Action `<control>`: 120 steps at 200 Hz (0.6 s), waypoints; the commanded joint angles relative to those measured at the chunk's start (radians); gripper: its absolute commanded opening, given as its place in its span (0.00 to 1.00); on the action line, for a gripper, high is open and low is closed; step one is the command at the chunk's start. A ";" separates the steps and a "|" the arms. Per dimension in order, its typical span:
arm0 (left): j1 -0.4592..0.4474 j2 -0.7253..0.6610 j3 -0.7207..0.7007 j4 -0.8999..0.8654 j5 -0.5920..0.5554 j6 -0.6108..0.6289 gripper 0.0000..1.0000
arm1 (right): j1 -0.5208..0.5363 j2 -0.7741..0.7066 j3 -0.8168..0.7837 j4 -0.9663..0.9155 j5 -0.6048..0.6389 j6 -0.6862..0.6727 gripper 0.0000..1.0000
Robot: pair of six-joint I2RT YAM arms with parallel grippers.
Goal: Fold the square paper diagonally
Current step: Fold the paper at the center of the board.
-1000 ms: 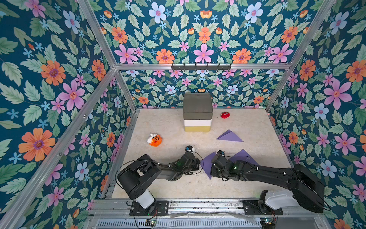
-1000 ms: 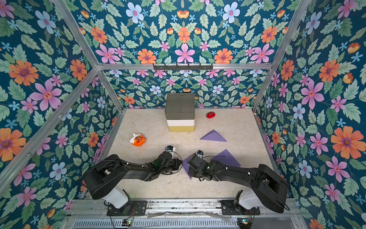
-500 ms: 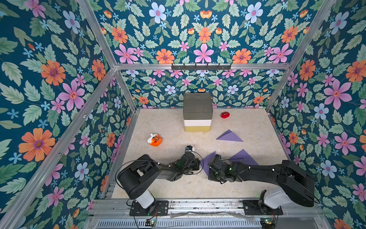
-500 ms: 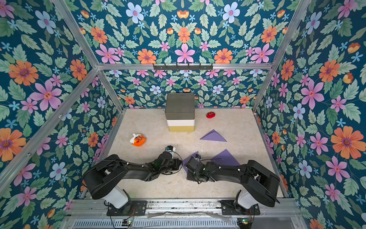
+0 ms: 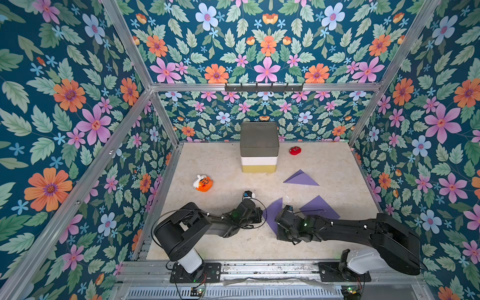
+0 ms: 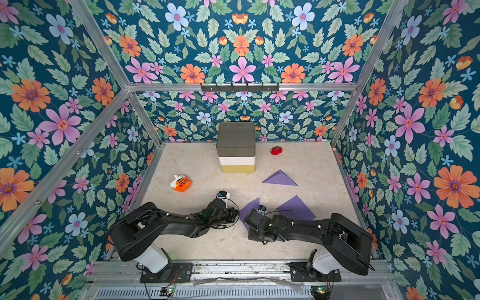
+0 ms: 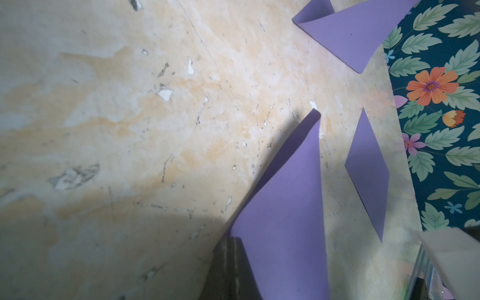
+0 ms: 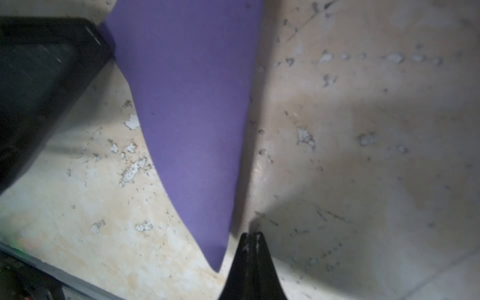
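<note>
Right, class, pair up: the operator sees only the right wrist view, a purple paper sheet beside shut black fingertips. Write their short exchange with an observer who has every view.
Operator: Is this the only purple paper on the table?
Observer: No, there are three. Besides your curled purple paper sheet, there is a flat purple paper square beside it and a folded purple paper triangle farther back.
Operator: What has hold of my sheet's far end?
Observer: The left gripper does, it seems. In the left wrist view the sheet rises from its shut fingertips.
Operator: Anything besides paper out there?
Observer: Yes, an orange plush toy lies farther back than the left gripper.
</note>
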 commanded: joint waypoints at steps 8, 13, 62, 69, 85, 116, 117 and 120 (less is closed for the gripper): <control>-0.001 0.024 -0.027 -0.374 -0.053 0.007 0.00 | 0.002 -0.056 -0.004 -0.069 0.011 -0.010 0.00; -0.001 0.024 -0.028 -0.373 -0.052 0.006 0.00 | 0.002 -0.069 -0.005 -0.060 0.012 -0.010 0.00; -0.004 0.027 -0.023 -0.367 -0.042 0.003 0.00 | -0.006 -0.133 -0.033 0.158 -0.047 0.050 0.02; -0.004 0.028 -0.022 -0.367 -0.042 0.004 0.00 | -0.006 -0.129 -0.036 0.188 -0.053 0.058 0.02; -0.006 0.026 -0.023 -0.368 -0.041 0.004 0.00 | -0.006 -0.110 -0.035 0.214 -0.058 0.069 0.02; -0.007 0.024 -0.021 -0.369 -0.042 0.004 0.00 | -0.006 -0.048 -0.019 0.198 -0.054 0.072 0.02; -0.007 0.024 -0.021 -0.369 -0.043 0.004 0.00 | -0.006 -0.045 -0.018 0.196 -0.053 0.070 0.01; -0.007 0.024 -0.022 -0.368 -0.043 0.004 0.00 | -0.006 -0.038 -0.016 0.188 -0.052 0.068 0.01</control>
